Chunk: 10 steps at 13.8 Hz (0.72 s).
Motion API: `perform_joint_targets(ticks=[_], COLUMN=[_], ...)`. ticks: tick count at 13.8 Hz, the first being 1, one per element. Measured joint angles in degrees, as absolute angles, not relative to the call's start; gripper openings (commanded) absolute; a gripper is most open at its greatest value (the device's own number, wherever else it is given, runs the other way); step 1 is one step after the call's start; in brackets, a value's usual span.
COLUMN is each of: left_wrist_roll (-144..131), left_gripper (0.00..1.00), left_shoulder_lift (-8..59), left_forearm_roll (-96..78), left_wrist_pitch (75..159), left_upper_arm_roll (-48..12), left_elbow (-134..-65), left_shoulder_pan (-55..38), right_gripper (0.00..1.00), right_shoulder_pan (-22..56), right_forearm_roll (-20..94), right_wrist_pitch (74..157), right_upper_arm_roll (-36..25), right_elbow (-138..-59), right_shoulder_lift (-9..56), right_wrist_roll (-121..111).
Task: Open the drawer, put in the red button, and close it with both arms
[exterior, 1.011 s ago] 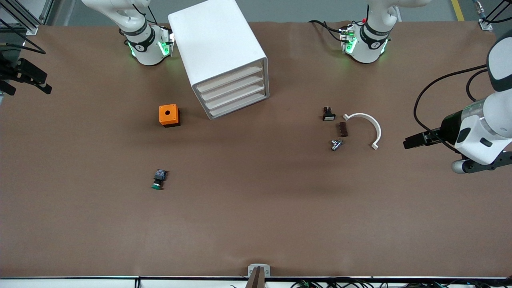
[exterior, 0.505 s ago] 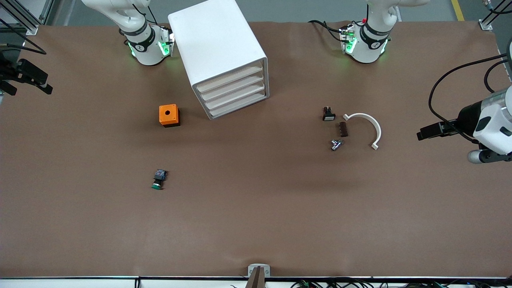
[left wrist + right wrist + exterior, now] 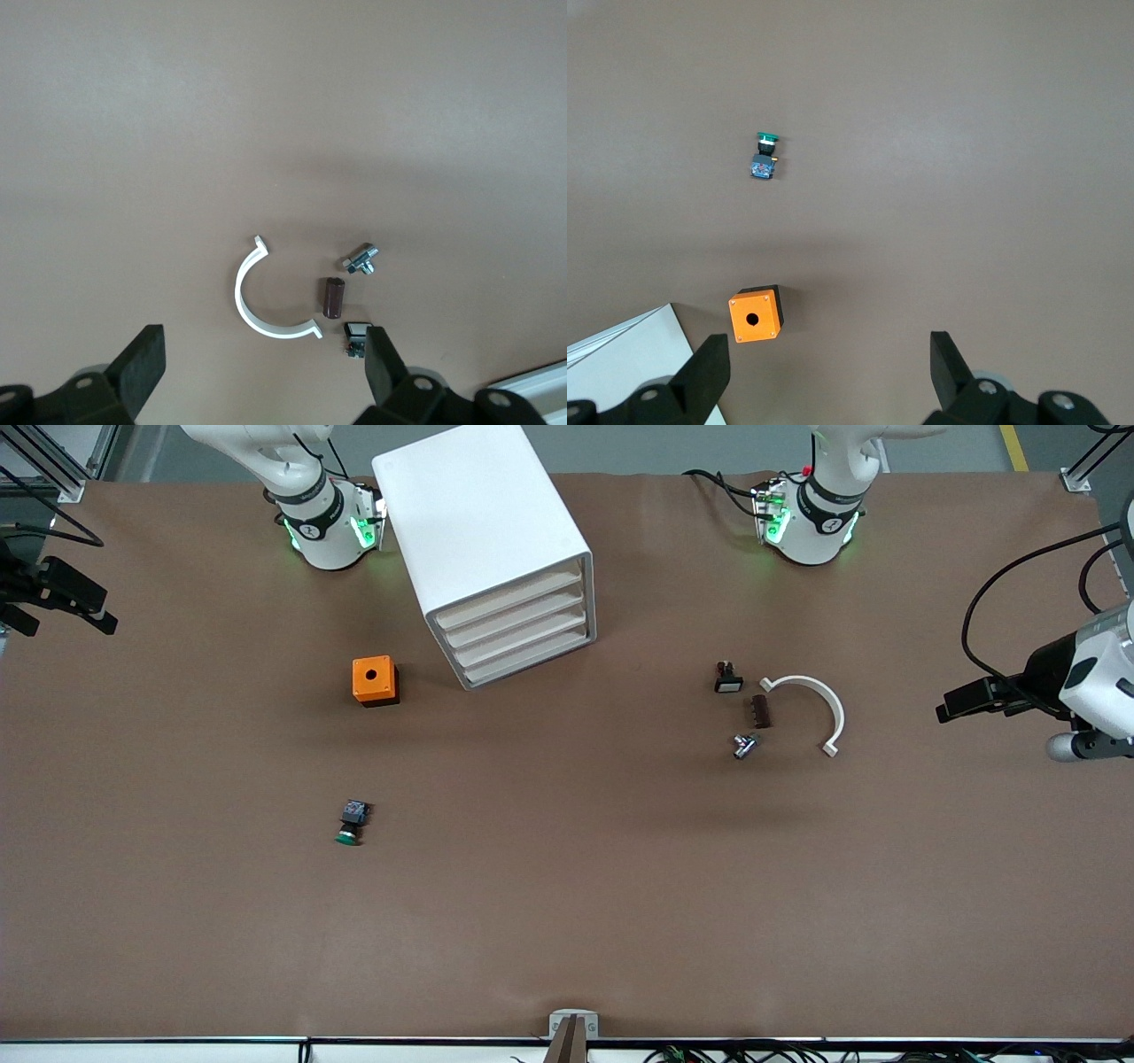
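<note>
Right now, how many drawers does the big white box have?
4. The cabinet holds four drawers stacked one above another, all shut, their fronts facing the front camera and angled toward the left arm's end. None looks hidden.

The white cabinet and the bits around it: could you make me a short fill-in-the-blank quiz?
1. The white cabinet has ____ stacked drawers, all shut.
2. The orange box has a round ____ in its top.
3. The button lying alone has a ____ cap.
4. The left pincer stands ____, holding nothing.

Missing words: four; hole; green; open
</note>
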<state>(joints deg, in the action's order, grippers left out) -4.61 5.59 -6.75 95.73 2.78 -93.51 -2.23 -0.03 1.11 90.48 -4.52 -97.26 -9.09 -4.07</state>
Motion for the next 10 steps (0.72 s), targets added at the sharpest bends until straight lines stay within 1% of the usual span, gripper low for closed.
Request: perform_joint_targets(ticks=[2,4,7,10], left_wrist_roll=[-4.4,-4.4,-4.4,-4.4], left_gripper=[0.99,0.99,0.99,0.99], left_shoulder_lift=[2.6,0.3,-1.7,-2.3], left_forearm_roll=[-6.7,-6.4,-5.3,-4.9], left_wrist_pitch=[97.6,97.9,98.2,98.2], left_upper_arm_roll=[2.5,1.4,-0.9,-1.1], left_elbow=[-96.5,-97.4,-97.3,-94.9], left_shoulder_pan=[-2.2,-1.9,-0.9,-0.8], right_gripper=[1.0,1.0,1.0,1.0], right_shoulder_pan=[0.0,0.0,0.0,0.0], right_forearm_roll=[1.1,1.1,1.1,1.1], right_wrist_pitch=[90.5,90.5,90.5,90.5], right_upper_arm_roll=[-4.5,-4.3,-4.3,-4.3], right_elbow=[-97.3,-97.3,-97.3,-97.3], right_shoulder_lift=[-9.1,-9.1,-9.1,-9.1], right_wrist_roll=[-4.1,-4.1,-4.1,-4.1])
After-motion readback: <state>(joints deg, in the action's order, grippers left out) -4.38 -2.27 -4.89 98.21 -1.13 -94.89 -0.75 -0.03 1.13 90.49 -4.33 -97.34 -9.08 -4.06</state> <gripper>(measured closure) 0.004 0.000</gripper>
